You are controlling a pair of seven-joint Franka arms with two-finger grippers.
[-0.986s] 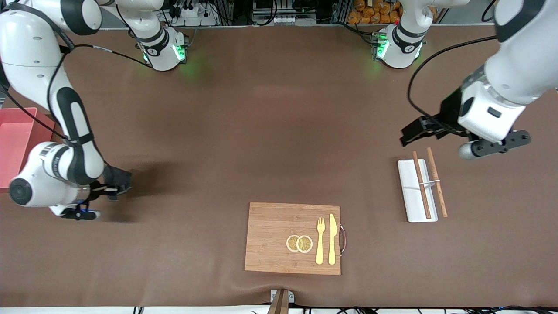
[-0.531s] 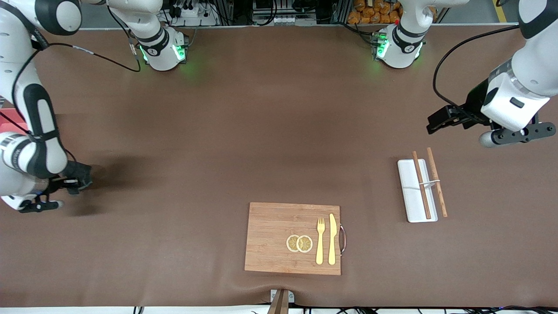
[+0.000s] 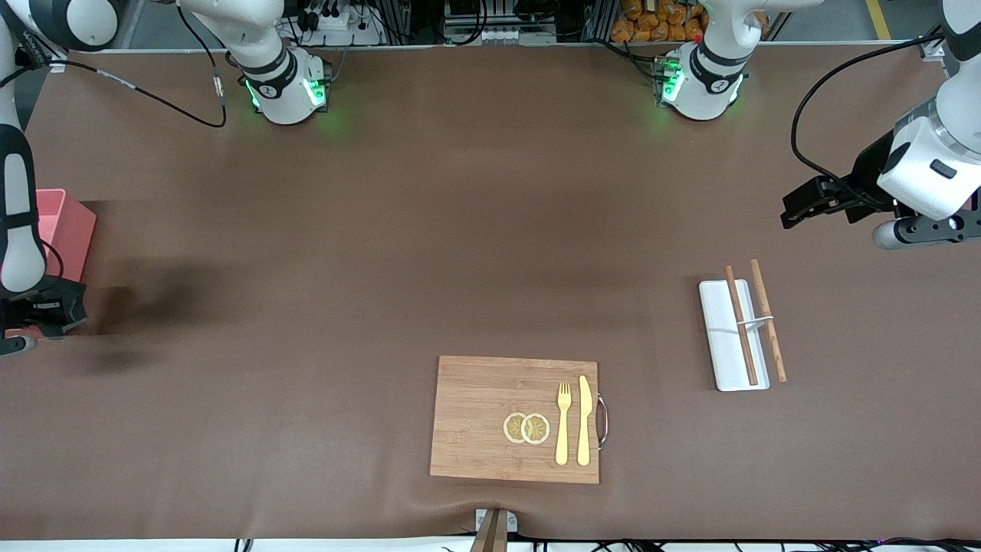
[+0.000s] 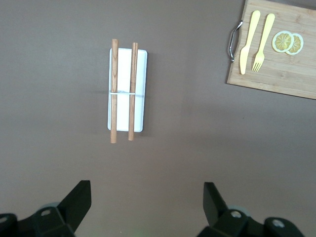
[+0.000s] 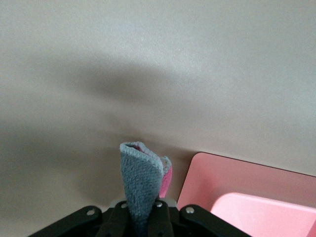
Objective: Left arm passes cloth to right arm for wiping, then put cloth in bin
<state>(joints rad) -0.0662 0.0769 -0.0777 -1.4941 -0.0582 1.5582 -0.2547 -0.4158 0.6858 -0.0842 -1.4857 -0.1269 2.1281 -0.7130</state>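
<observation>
The grey cloth [image 5: 140, 180] sticks up, folded, from my right gripper [image 5: 141, 217], which is shut on it. In the front view this gripper [image 3: 42, 310] is at the right arm's end of the table, at the corner of the pink bin [image 3: 67, 226]. The cloth itself is hidden there by the hand. The right wrist view shows the bin's rim [image 5: 237, 177] just beside the cloth. My left gripper [image 3: 805, 207] hangs open and empty over bare table at the left arm's end. Its fingertips [image 4: 81, 192] stand wide apart with only the table between them [image 4: 146, 192].
A white tray [image 3: 720, 330] with two wooden chopsticks [image 3: 741, 326] across it lies toward the left arm's end. A wooden cutting board [image 3: 475, 399] near the front edge carries lemon slices [image 3: 526, 428], a yellow fork [image 3: 563, 422] and a knife [image 3: 584, 420].
My right arm has carried the cloth steadily toward the right arm's end, reaching the bin. The left arm has drawn back toward its own end, away from the tray.
</observation>
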